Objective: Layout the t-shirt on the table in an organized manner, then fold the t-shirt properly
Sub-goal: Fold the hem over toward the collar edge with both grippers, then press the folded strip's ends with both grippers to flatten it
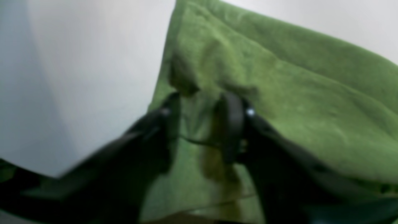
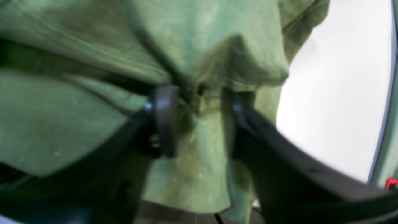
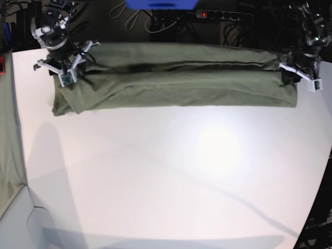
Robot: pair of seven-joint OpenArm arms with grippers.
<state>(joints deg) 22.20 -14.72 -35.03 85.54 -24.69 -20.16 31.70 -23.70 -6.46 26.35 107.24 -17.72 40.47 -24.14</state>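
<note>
The olive-green t-shirt [image 3: 176,83] lies folded into a long band along the far edge of the white table [image 3: 166,171]. My right gripper [image 3: 70,73] stands at the shirt's left end in the base view. In the right wrist view its jaws [image 2: 200,105] are apart, with a bunched fold of the t-shirt [image 2: 77,124] between and behind the fingers. My left gripper [image 3: 291,72] is at the shirt's right end. In the left wrist view it [image 1: 203,102] is open over the edge of the t-shirt [image 1: 295,93], with bare table [image 1: 93,62] to one side.
Behind the table's far edge lie a dark floor with cables and a power strip [image 3: 220,15] with a red light. A blue object [image 3: 161,4] hangs at the top. A pale grey-green cloth strip [image 3: 9,129] runs along the left side.
</note>
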